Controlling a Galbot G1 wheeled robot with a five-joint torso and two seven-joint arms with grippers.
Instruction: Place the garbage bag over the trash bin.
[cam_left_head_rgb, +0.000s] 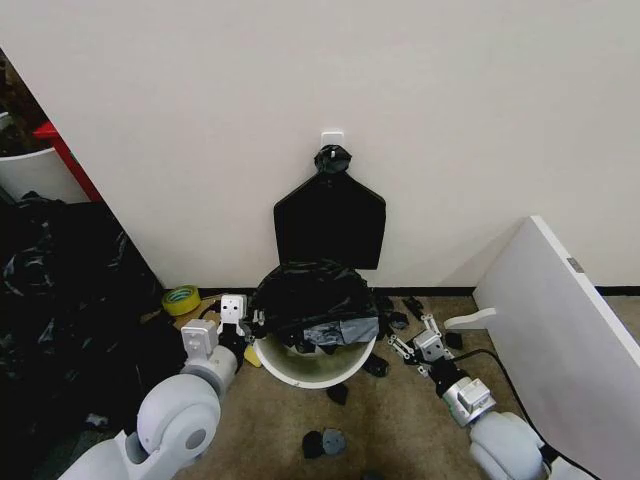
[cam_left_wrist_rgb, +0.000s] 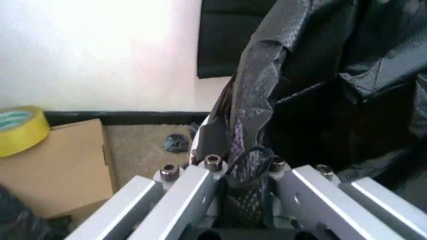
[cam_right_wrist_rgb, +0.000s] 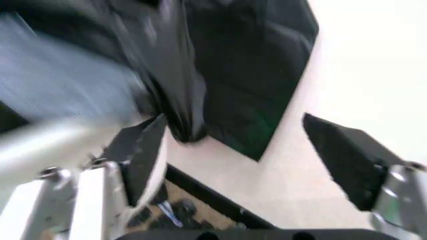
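The garbage bag (cam_left_head_rgb: 312, 300) lies bunched over the far half of the trash bin (cam_left_head_rgb: 312, 372) below the wall; the left gripper (cam_left_head_rgb: 254, 322) pinches a fold of it at the rim; the right gripper (cam_left_head_rgb: 408, 333) stands spread wide beside the bin, gripping nothing.

A makeshift test corner: bare wall (cam_left_head_rgb: 200, 120), carpet (cam_left_head_rgb: 400, 430) littered with scraps (cam_left_head_rgb: 322, 442), tape roll (cam_left_head_rgb: 181, 299), leaning white board (cam_left_head_rgb: 560, 310).

trash bin (cam_left_head_rgb: 310, 375) rim mostly hidden | garbage bag (cam_left_head_rgb: 312, 300) covers it
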